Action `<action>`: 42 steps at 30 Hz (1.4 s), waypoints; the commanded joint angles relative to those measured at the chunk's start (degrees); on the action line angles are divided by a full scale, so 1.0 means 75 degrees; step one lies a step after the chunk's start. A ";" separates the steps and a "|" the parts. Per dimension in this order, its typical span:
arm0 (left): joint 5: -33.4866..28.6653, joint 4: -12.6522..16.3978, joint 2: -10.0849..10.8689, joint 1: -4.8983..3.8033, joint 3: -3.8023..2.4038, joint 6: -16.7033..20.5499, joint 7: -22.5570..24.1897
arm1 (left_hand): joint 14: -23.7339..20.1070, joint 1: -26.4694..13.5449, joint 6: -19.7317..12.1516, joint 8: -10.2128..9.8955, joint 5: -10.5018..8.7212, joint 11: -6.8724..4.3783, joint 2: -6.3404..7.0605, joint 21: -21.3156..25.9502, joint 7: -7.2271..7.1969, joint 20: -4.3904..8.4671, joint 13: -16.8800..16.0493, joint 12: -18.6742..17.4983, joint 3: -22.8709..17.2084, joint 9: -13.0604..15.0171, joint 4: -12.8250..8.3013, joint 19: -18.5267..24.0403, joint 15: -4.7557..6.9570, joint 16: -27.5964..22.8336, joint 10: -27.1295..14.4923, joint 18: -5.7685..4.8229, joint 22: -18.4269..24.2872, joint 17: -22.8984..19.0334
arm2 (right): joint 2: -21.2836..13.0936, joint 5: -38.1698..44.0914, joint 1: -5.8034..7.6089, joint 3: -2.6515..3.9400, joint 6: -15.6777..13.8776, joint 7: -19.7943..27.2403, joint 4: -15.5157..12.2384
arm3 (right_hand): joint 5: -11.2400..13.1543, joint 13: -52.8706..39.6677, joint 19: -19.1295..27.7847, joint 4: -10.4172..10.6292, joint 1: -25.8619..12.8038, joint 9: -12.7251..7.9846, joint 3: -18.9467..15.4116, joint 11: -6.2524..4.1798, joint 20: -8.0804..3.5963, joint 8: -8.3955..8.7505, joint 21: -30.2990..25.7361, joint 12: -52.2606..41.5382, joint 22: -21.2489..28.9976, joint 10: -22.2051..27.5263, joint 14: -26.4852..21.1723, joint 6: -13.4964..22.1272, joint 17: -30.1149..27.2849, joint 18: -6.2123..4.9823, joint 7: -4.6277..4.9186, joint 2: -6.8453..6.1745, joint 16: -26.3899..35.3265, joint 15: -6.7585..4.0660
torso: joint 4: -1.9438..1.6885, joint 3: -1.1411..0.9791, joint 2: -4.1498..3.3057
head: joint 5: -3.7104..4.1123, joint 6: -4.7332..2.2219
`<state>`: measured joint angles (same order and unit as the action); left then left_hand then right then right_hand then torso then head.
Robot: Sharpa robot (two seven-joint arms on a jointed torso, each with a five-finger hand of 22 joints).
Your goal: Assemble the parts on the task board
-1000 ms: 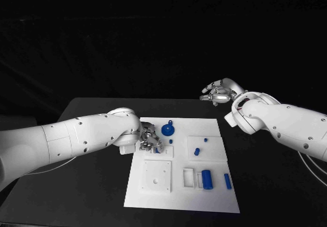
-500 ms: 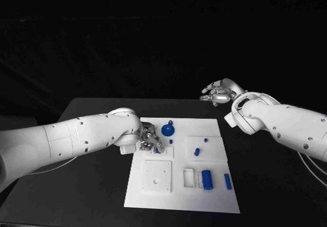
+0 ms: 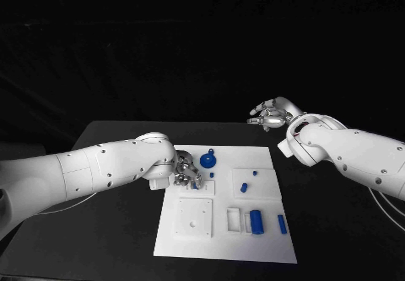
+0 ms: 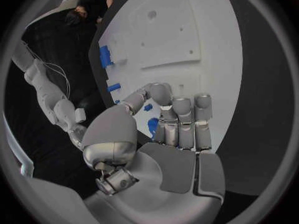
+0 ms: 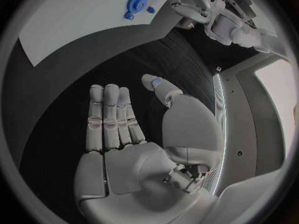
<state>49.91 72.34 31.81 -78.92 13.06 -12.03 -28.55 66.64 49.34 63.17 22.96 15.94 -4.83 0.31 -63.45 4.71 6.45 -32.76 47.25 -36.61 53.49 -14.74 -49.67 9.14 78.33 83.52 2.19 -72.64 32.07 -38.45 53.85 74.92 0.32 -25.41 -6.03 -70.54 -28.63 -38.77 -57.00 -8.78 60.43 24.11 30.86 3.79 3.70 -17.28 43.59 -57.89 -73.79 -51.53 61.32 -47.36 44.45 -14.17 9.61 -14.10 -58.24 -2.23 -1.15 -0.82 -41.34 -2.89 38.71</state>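
Two robot hands to account for. Left robot hand (image 3: pixel 185 174) low over the task board (image 3: pixel 253 249) at its 10 o'clock corner, fingers (image 4: pixel 181 124) bunched together and curled down beside a small blue part (image 4: pixel 152 127) at the small square socket (image 3: pixel 205 188); impossible to tell whether pinched or merely touched. Right robot hand (image 3: pixel 271 114) raised beyond the board at 1 o'clock, released, fingers spread, nothing held. Judged step: seating the small blue part in the socket. Keep the part upright over the socket, lower straight down, and press only once aligned; avoid any sideways drag. Release by opening the fingers first, then lift vertically. Mind the blue wheel (image 3: pixel 209 161), just beside the left robot hand at 12 o'clock, and the short blue peg (image 3: pixel 211 174) close at 3 o'clock: little room on either side for a swing of the fingers. Well apart at 4 to 5 o'clock: blue peg on a raised block (image 3: pixel 243 187), thick blue cylinder (image 3: pixel 256 222), slim blue pin (image 3: pixel 282 224). Near board edge close at 9 o'clock, with open table (image 3: pixel 110 234) beyond; withdraw that way or straight up. Leave the right robot hand parked clear.
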 commanded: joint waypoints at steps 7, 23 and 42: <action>0.0042 -0.0081 -0.0054 -0.0009 0.0020 -0.0253 -0.0035 | -0.0040 0.0093 0.1128 -0.0036 -0.0081 -0.0296 -0.0129 0.0026 -0.0784 0.1139 0.0026 0.0035 -0.0058 0.0025 -0.0017 -0.0073 0.0188 0.0052 -0.0274 0.0013 0.0010 -0.0025 | 0.0016 0.0020 -0.0008 0.0001 0.0091 0.0081 0.0002 | -0.0010 0.0014 -0.0027 -0.0049 0.0018 -0.0001 -0.0001 0.0001 0.0008 -0.0022 -0.0041 -0.0056 -0.0005 0.0063 -0.0065 -0.0004 -0.0008 -0.0111 0.0063 0.0080 -0.0024 0.0012 | -0.0001 -0.0001 0.0000 | -0.0008 0.0016; -0.0001 -0.0118 -0.0080 -0.0009 0.0019 -0.0395 -0.0031 | -0.0039 0.0132 0.1131 -0.0046 -0.0089 -0.0298 -0.0097 0.0030 -0.0786 0.1140 0.0042 0.0051 -0.0078 0.0051 -0.0059 -0.0077 0.0192 0.0064 -0.0275 0.0016 0.0007 -0.0040 | 0.0025 0.0018 -0.0017 0.0001 0.0090 0.0086 0.0009 | -0.0027 0.0025 -0.0029 -0.0054 0.0016 -0.0002 0.0004 0.0002 0.0010 -0.0023 -0.0046 -0.0064 -0.0011 0.0065 -0.0066 -0.0005 -0.0014 -0.0111 0.0063 0.0086 -0.0028 0.0012 | 0.0001 -0.0001 -0.0001 | -0.0001 0.0021; -0.0137 -0.0154 -0.0097 -0.0009 0.0017 -0.0611 -0.0033 | -0.0036 0.0155 0.1138 -0.0054 -0.0083 -0.0299 -0.0077 0.0031 -0.0788 0.1139 0.0053 0.0066 -0.0086 0.0070 -0.0087 -0.0080 0.0190 0.0078 -0.0272 0.0016 0.0003 -0.0049 | 0.0033 0.0018 -0.0020 0.0001 0.0099 0.0089 0.0015 | -0.0038 0.0040 -0.0032 -0.0065 0.0017 -0.0003 0.0009 0.0002 0.0012 -0.0023 -0.0054 -0.0075 -0.0019 0.0067 -0.0067 -0.0005 -0.0022 -0.0111 0.0063 0.0092 -0.0033 0.0012 | 0.0002 -0.0001 -0.0001 | 0.0001 0.0025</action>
<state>49.34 71.13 31.22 -79.07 12.96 -14.54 -28.46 66.64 49.24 63.17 22.40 15.13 -4.83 0.21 -63.44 4.71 6.34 -32.42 47.48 -36.78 53.92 -14.78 -49.78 9.15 78.55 83.52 2.19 -72.65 31.80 -38.26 53.83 74.81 0.32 -25.36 -5.98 -70.40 -28.63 -38.54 -57.01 -8.94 60.65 24.11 31.02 3.79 3.70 -17.28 43.47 -58.11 -73.87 -51.53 61.32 -47.26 44.35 -14.17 9.71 -13.87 -58.23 -2.23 -1.15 -0.82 -41.34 -2.86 38.90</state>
